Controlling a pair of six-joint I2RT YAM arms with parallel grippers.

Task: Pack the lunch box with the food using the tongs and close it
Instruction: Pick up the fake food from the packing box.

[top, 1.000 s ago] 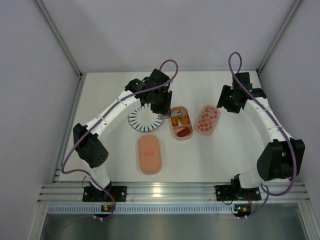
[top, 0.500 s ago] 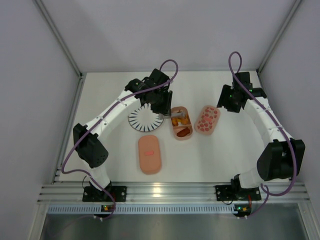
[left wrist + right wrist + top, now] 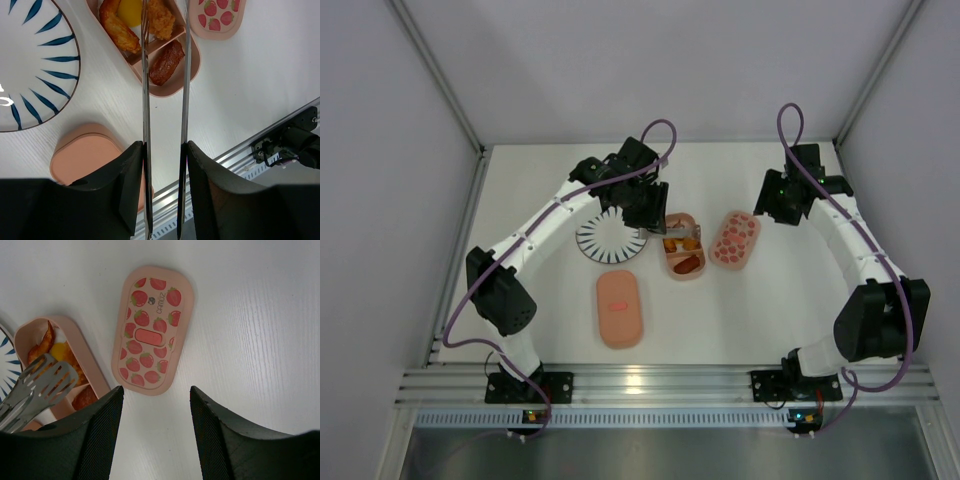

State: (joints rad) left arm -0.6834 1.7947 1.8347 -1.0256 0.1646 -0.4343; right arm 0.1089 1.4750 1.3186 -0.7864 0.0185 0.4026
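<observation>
My left gripper (image 3: 165,150) (image 3: 650,213) is shut on the tongs (image 3: 145,75), whose two thin arms run out over the pink lunch box tray (image 3: 192,65) (image 3: 696,268). The slotted tips of the tongs (image 3: 42,382) hang above the tray with no piece between them. In the tray lies the food: an orange piece (image 3: 117,27), a yellow one (image 3: 130,10) and a dark brown one (image 3: 166,62). The strawberry lid (image 3: 152,330) (image 3: 735,239) lies right of the tray. My right gripper (image 3: 156,392) (image 3: 772,205) stands open and empty just behind that lid.
A round white plate with blue stripes (image 3: 30,75) (image 3: 605,240) sits left of the tray. A plain pink lid with a small red mark (image 3: 619,308) (image 3: 85,152) lies nearer the arm bases. The aluminium rail (image 3: 660,380) runs along the table's near edge.
The tongs' arms have spread a little wider in my left gripper, and their tips have shifted a little right, from over the tray's middle to near its right edge. The right arm has not moved.
</observation>
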